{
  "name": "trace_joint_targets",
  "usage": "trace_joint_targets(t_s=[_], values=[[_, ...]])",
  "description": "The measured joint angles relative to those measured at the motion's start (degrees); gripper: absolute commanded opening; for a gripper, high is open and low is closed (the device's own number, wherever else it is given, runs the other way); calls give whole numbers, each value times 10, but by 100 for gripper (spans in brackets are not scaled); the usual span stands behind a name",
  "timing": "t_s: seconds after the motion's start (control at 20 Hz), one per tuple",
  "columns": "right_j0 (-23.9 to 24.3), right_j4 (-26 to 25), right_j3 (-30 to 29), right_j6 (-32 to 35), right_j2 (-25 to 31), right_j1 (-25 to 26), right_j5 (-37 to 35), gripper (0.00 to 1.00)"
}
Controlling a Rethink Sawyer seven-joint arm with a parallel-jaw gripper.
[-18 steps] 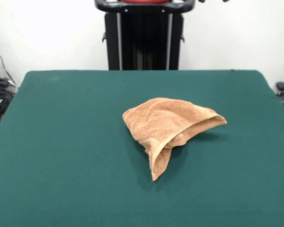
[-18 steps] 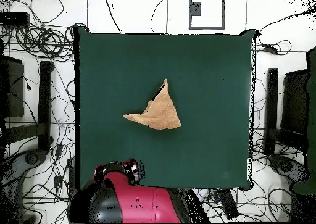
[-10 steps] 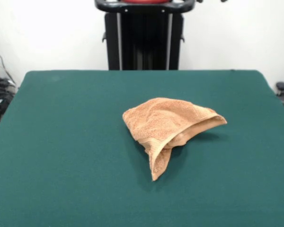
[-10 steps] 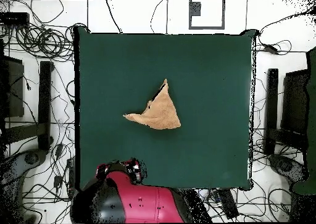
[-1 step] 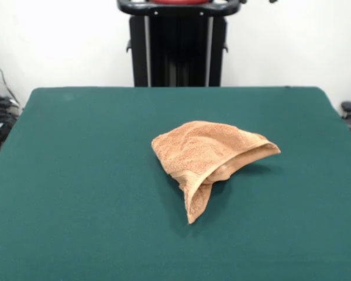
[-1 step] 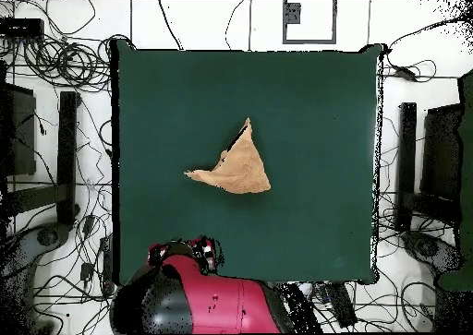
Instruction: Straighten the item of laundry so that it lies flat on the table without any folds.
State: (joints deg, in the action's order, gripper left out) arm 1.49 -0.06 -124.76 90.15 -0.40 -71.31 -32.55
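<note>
1. Gripper: neither view shows it clearly. In the overhead view only the bulky red and black arm (image 6: 199, 294) appears, at the lower left of the frame, by the table's bottom edge. Whether the gripper is open, closed or holding anything cannot be told. Nothing of it touches the cloth.

2. The towel (image 5: 207, 158) is an orange-tan terry cloth lying near the middle of the dark green table (image 5: 76, 175). In the front view it sits slightly right of centre. It is bunched into a rough triangle, with a layer doubled over on itself, a pocket-like opening facing the right of the frame, and a narrow tail pointing toward the bottom.

3. In the overhead view the towel (image 6: 238, 165) shows one point reaching toward the top of the frame and another toward the left.

4. Judged from how things lie, the straightening has not begun: the cloth is folded and nothing grips it.

5. The next move likely calls for bringing the arm over the cloth, gripping one loose corner or the folded-over layer, and drawing it outward to open the fold.

6. Around the table in the overhead view lie tangled cables (image 6: 55, 54) on a pale floor. Nothing on the tabletop obstructs the towel.
</note>
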Motion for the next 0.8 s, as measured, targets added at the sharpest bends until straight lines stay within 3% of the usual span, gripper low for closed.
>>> trace_joint_targets(t_s=[0.4, 0.8], values=[[14, 6, -2, 0, 0, -9, 0, 100], [22, 11, -25, 0, -8, -92, -16, 100]])
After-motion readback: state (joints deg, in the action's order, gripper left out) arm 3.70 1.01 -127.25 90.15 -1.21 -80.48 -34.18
